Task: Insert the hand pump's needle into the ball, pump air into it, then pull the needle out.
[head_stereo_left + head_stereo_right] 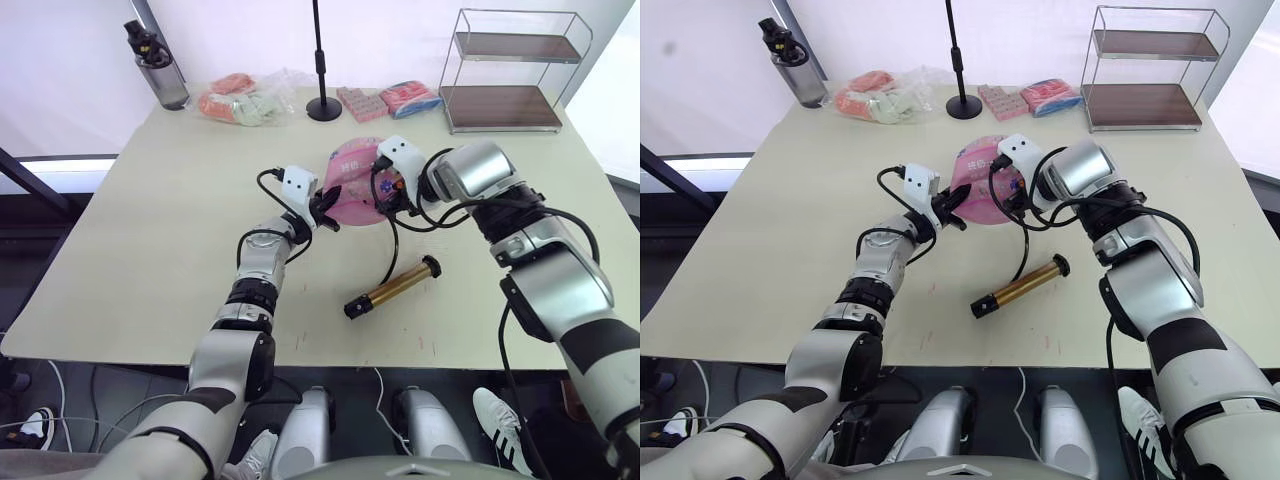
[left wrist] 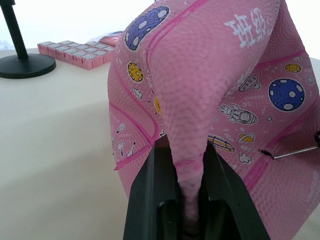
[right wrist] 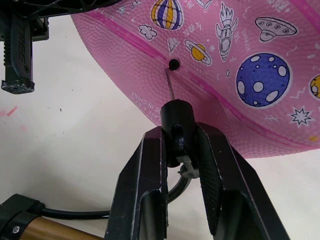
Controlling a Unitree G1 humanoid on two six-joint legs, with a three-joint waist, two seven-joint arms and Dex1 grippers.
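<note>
The saggy pink ball (image 1: pixel 352 175) is held just above the table's middle. My left gripper (image 2: pixel 189 175) is shut on a pinched fold of the ball's skin, and it also appears at the ball's left side (image 1: pixel 326 211). My right gripper (image 3: pixel 181 145) is shut on the needle's black fitting (image 3: pixel 176 116). The thin needle (image 3: pixel 170 84) points at the ball's small black valve hole (image 3: pixel 173 64), its tip right at the hole's edge. The gold-bronze hand pump (image 1: pixel 392 287) lies on the table in front of the ball, and its black hose (image 1: pixel 391 248) curves up to the right gripper.
At the back of the table (image 1: pixel 150 250) stand a black pole on a round base (image 1: pixel 323 108), a dark bottle (image 1: pixel 157 65), plastic bags (image 1: pixel 240 100), pink packets (image 1: pixel 360 102) and a two-level wire shelf (image 1: pixel 515 70).
</note>
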